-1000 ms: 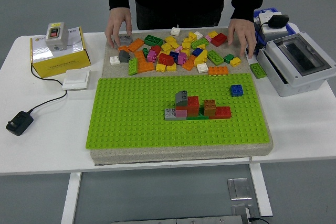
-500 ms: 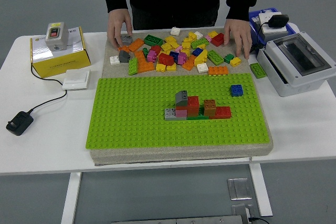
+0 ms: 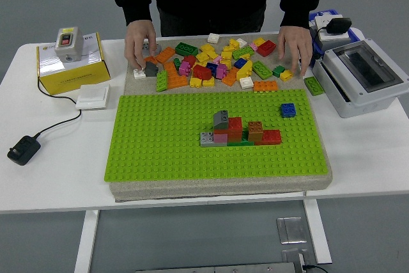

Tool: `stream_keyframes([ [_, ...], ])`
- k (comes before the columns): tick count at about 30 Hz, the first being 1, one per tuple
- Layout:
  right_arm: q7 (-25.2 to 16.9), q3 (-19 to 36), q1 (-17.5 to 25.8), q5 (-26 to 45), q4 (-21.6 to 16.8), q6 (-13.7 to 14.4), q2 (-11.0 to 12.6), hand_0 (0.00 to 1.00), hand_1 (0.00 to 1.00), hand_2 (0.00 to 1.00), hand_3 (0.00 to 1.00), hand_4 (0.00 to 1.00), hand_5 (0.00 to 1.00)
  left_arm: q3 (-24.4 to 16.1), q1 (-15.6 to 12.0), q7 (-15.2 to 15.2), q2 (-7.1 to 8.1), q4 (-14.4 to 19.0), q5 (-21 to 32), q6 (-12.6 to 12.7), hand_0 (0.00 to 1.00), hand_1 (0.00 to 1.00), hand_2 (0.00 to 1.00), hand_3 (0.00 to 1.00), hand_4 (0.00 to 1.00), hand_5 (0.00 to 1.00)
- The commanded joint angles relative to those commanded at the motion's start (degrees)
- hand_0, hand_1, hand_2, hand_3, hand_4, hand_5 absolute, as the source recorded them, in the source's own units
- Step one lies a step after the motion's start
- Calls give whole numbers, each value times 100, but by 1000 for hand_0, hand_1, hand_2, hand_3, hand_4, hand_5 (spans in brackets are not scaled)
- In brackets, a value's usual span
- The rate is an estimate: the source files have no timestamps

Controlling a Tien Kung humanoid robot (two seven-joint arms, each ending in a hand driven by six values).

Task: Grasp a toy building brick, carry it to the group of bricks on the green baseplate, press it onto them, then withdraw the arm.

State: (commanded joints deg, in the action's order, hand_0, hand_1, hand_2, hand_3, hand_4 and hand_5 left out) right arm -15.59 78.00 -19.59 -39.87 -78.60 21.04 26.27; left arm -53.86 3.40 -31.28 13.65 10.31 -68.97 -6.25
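A: Where does the green baseplate (image 3: 166, 139) sit?

B: On a grey slab in the middle of the white tabletop (image 3: 51, 158). I'll place everything else from it.

A: And the group of bricks (image 3: 239, 131)?

B: Standing on the baseplate, right of its centre: grey, pink, red, brown and green pieces pressed together. A single blue brick (image 3: 288, 110) is stuck on near the baseplate's far right corner, apart from the group.

A: The loose bricks (image 3: 217, 65)?

B: Scattered on the slab just beyond the baseplate's far edge. One green brick (image 3: 313, 85) lies off the slab, past the far right corner.

A: Is anyone touching them?

B: A person stands beyond the baseplate. One hand (image 3: 140, 41) rests at the heap's left end on a grey piece, the other hand (image 3: 294, 44) at its right end, fingers down.

A: The state of each robot hand?

B: Neither is in the picture, so I cannot tell.

A: Anything else?

B: A yellow box (image 3: 70, 67) and a black plug (image 3: 23, 149) left of the baseplate, a grey enclosure (image 3: 361, 78) to its right.
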Motion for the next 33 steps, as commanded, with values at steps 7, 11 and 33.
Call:
stream_keyframes([
  [7,-6,-184,-245,-28,48,6,-47,755,785,855,892,755,979,-53,44,4,-10,0,-78,-5,720,696,642,719,169,627],
  [11,-10,-258,-365,-37,86,13,-48,755,785,854,892,755,979,-71,65,7,-2,0,-92,-2,720,696,643,722,169,627],
  [33,2859,-1516,-75,-3600,-1660,202,872,326,495,851,928,692,661,-43,53,8,50,0,-114,-18,720,696,641,734,168,624],
])
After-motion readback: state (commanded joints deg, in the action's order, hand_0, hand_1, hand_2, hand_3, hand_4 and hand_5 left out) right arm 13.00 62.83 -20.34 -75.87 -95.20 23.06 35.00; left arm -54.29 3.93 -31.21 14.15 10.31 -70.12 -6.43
